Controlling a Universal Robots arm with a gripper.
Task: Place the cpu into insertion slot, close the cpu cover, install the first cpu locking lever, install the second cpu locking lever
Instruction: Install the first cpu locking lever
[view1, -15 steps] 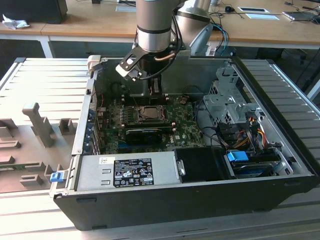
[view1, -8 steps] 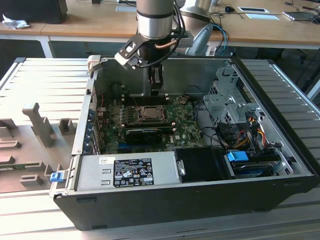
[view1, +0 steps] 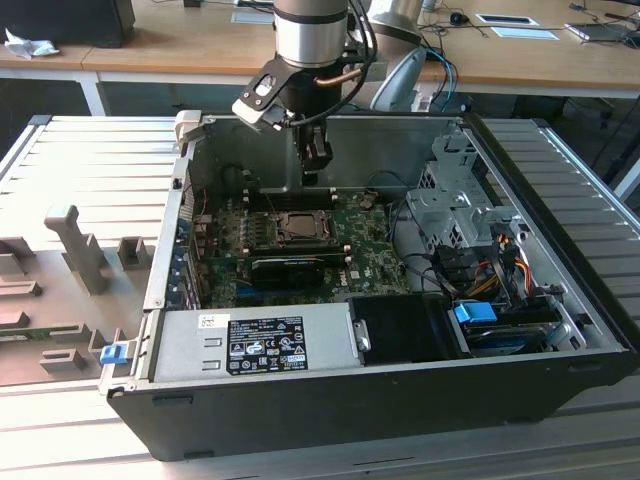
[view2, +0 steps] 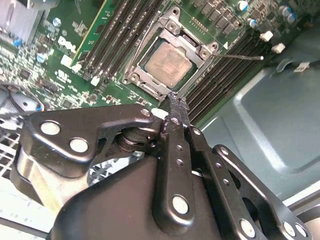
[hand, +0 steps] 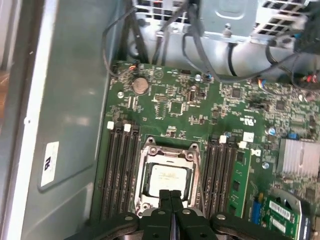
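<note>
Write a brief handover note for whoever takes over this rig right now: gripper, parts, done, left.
Gripper: shut, empty, hovering close above the edge of the insertion slot.
The cpu sits in that slot on the green motherboard.
The cpu cover lies flat around it.
Done: chip placed, cover apparently down.
Left: both levers; one thin locking lever juts sideways over the memory slots, apparently unlatched; the other I cannot judge.

cpu — dull grey metal | cpu cover — silvery metal | pincer: matt black
</note>
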